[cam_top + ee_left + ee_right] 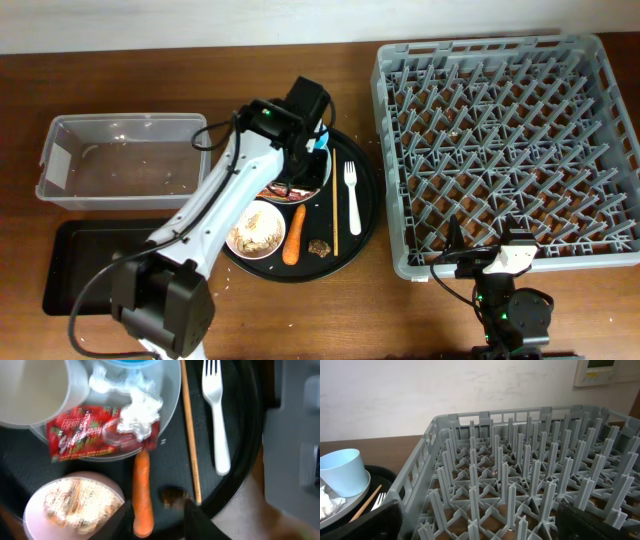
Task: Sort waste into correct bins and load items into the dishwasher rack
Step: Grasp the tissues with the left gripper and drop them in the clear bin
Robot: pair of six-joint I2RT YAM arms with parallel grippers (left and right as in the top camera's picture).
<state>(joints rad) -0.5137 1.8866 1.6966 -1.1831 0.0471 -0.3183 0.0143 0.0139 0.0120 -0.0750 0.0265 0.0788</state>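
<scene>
My left gripper (298, 175) (157, 522) is open above the round black tray, its fingers high over the pale plate, near the orange carrot's (142, 495) (293, 235) upper end. On the pale plate (170, 390) lie the red wrapper (85, 435) (280, 192) and white tissue (135, 415), with the cream cup (30, 390) and light blue cup (342, 472). The bowl with rice scraps (75, 505) (256, 230), brown lump (172, 496), wooden stick (190, 435) and white fork (215, 410) lie nearby. My right gripper (490, 255) (480, 525) is open and empty at the grey rack's (500, 140) (520, 485) front edge.
The clear tub (120, 160) stands at the left, with the shallow black tray (90, 265) in front of it. The large round black tray (365, 215) sits between the tub and the rack. My left arm crosses over the black tray's right end.
</scene>
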